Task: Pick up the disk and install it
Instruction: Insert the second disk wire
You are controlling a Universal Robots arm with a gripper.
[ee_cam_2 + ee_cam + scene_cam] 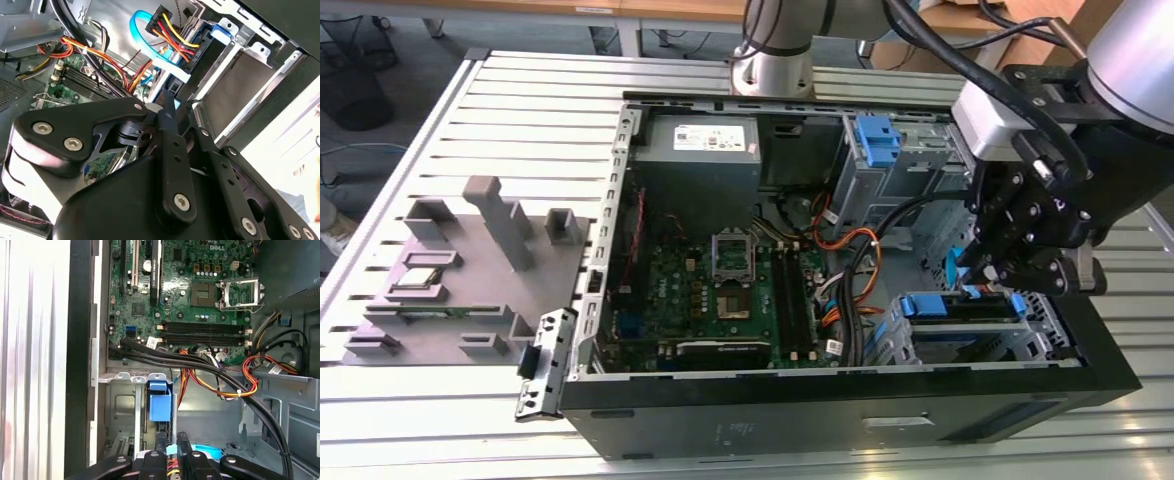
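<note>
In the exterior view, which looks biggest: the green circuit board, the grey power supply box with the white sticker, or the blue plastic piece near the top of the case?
Largest to smallest, as they look in that view:
1. green circuit board
2. grey power supply box
3. blue plastic piece

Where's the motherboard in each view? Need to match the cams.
Exterior view: motherboard on the case floor, next to the grey power supply box.
Second wrist view: green strip beside the orange-red wire bundle.
First wrist view: green board with the open processor socket.
Shared landmark: orange-red wire bundle.
</note>
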